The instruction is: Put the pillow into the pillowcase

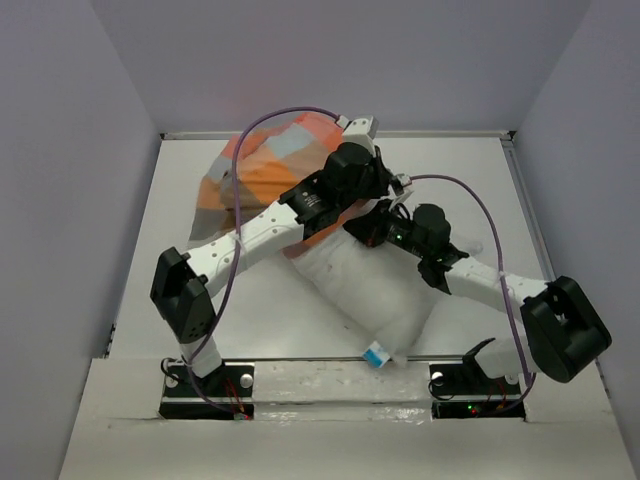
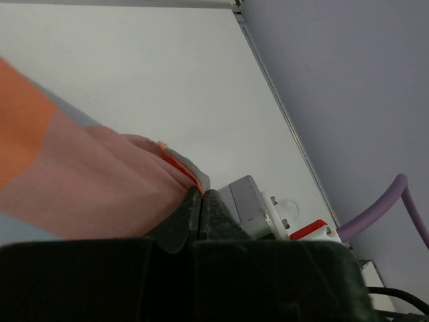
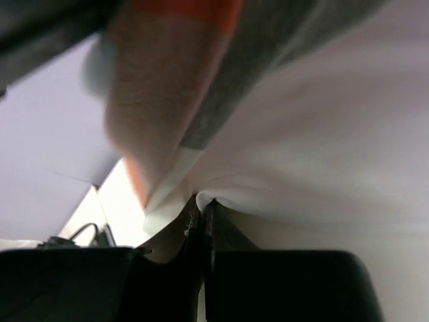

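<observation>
Top view: we're seeing the pillow [image 1: 365,290] lying slantwise mid-table [image 1: 480,180], its far-left end just under the pillowcase [image 1: 262,172], which is bunched at the far left in orange, lt-blue and grey checks. A small blue-and-white tag [image 1: 377,354] is sticking out at the pillow's near end, its print too small to read. The left arm [image 1: 270,225] and right arm [image 1: 480,275] are meeting over the far end of the pillow, their bodies hiding the fingertips.

Left wrist view: only here are we seeing the left gripper [image 2: 202,198] pressed together on the case's orange hem, with a purple cable [image 2: 382,208] to the right.

Right wrist view: blurry, but we're seeing the right gripper [image 3: 203,204] clamped on a fold of white pillow cloth, the checked case edge hanging just beside it.
</observation>
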